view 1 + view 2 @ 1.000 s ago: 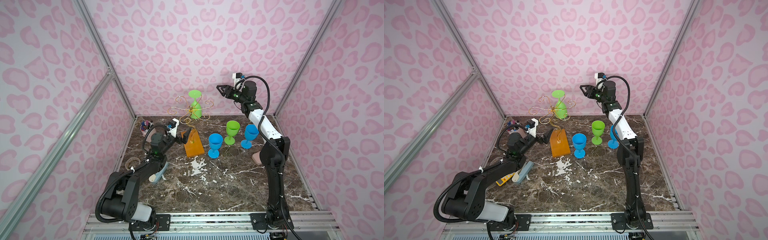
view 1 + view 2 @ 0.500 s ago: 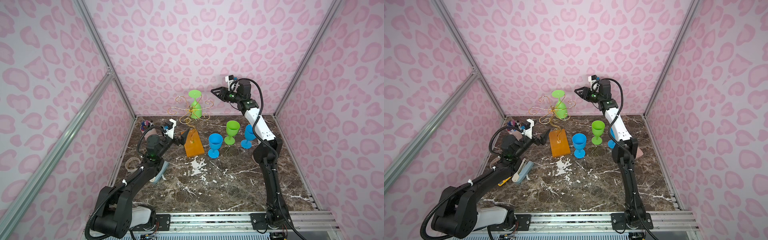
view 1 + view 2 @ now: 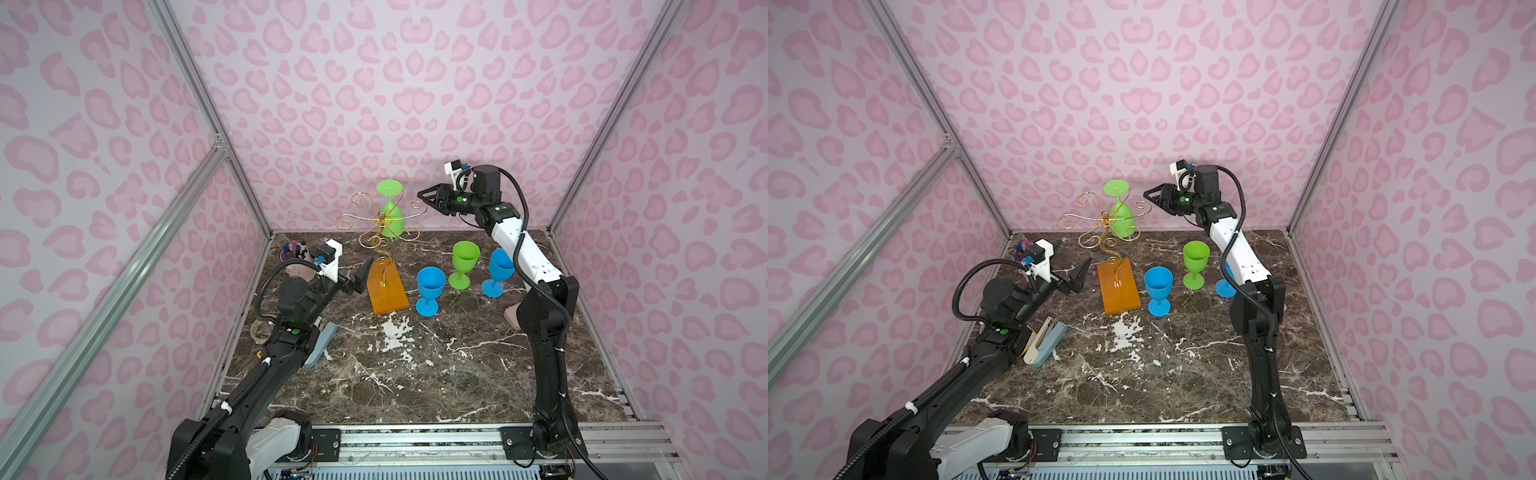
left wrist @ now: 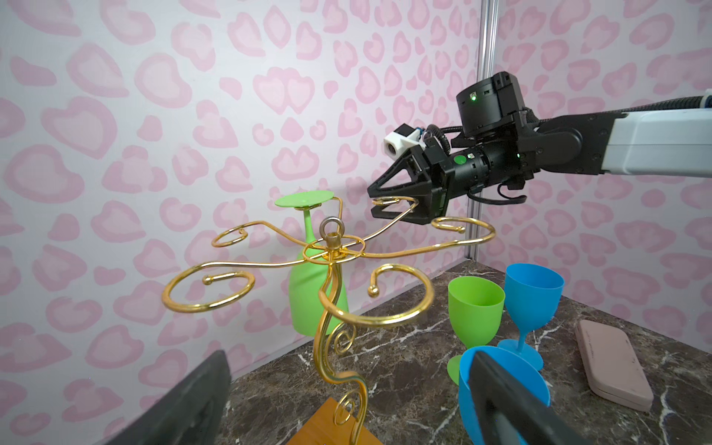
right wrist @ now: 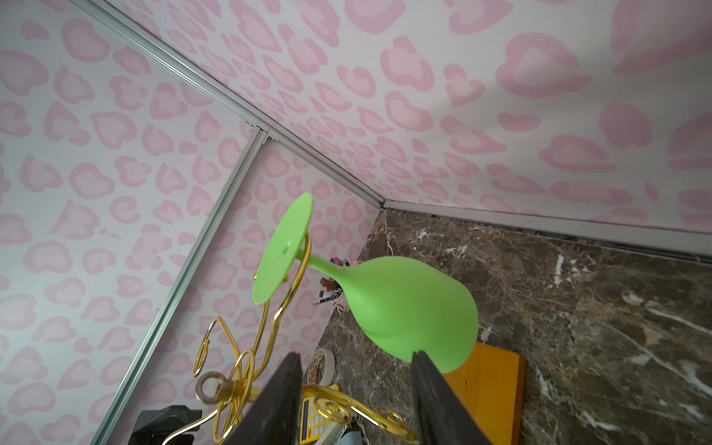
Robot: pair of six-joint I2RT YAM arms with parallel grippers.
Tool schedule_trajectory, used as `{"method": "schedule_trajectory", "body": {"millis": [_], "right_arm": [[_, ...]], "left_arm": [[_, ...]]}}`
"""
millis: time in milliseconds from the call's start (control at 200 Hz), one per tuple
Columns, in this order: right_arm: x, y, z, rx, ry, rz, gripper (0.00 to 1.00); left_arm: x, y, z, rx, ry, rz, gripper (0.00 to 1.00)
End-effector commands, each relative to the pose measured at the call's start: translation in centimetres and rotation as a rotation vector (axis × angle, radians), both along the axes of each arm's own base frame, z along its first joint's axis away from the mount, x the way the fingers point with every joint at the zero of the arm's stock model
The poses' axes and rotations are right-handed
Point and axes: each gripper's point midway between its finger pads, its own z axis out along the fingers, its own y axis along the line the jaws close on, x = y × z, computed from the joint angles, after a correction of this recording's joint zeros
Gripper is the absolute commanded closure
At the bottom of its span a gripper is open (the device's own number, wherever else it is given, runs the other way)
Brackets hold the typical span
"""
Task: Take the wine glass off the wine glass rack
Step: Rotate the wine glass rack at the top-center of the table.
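High front stereo overviews — close wrist views, opposite sides of the rack [image 4: 332, 243]

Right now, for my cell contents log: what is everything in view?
wine glass rack: 1, gold wire on orange-brown base, mid-back of table
hanging wine glass: 1, green, upside down on a rear rack arm
blue glasses: 2, blue, upright, right of the rack's base
green glass: 1, green, upright between the blue ones
flat case: 1, pink, right side of table
pen cup: 1, pinkish, back left corner
grey-blue item: 1, beside the left arm; kind unclear
table: 1, dark brown marble
left gripper: 1, black, open, raised in front of the rack
right gripper: 1, black, open, empty, raised by the rack's arms
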Motion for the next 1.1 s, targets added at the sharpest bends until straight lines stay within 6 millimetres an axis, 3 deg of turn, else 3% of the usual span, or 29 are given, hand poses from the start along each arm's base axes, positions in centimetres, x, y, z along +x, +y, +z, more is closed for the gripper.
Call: {"method": "schedule_trajectory", "body": {"millis": [0, 205, 535, 635, 895, 1090], "right_arm": [[-0.9, 0.0, 1.0, 0.04, -0.019, 0.024, 0.52], [-2.2, 0.0, 2.1, 0.111, -0.007, 0.027, 0.52], [-3.5, 1.4, 2.2, 0.124, 0.016, 0.061, 0.59], [-4.0, 1.8, 2.2, 0.127, 0.023, 0.072, 0.66], [-4.8, 2.1, 2.5, 0.156, 0.044, 0.086, 0.71], [-5.5, 2.2, 2.5, 0.161, 0.047, 0.086, 0.77]], "left_arm": [[-0.5, 0.5, 0.4, -0.001, -0.008, 0.021, 0.03], [-1.2, 1.0, 0.9, -0.007, -0.013, 0.039, 0.03], [-1.8, 1.1, -0.5, -0.014, 0.016, 0.035, 0.03], [-1.8, 1.0, -1.1, -0.017, 0.031, 0.032, 0.03], [-1.1, 0.9, -4.4, -0.037, 0.093, 0.034, 0.03], [-0.3, 0.7, -5.0, -0.043, 0.108, 0.036, 0.03]]}}
